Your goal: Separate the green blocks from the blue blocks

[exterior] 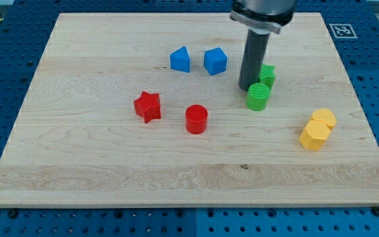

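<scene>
Two blue blocks sit near the view's top middle: a blue wedge-like block and a blue cube-like block to its right. Two green blocks lie right of them: a green cylinder and a green block of unclear shape behind it, partly hidden by the rod. My tip stands just left of the two green blocks, touching or nearly touching them, and right of the blue cube-like block.
A red star and a red cylinder lie in the board's middle. Two yellow blocks sit together at the view's right. The wooden board is ringed by a blue perforated table.
</scene>
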Action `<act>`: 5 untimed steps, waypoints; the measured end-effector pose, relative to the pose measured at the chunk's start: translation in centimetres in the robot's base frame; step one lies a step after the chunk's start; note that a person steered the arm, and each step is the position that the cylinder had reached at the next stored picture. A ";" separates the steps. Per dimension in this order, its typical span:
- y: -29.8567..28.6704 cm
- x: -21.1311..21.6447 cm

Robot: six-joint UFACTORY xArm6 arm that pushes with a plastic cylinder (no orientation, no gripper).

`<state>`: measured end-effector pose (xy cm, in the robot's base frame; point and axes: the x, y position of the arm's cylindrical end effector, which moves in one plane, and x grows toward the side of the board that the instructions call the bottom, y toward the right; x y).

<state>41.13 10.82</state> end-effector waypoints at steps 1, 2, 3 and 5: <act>-0.6 0.0; -2.2 0.0; -2.0 0.8; 0.7 4.6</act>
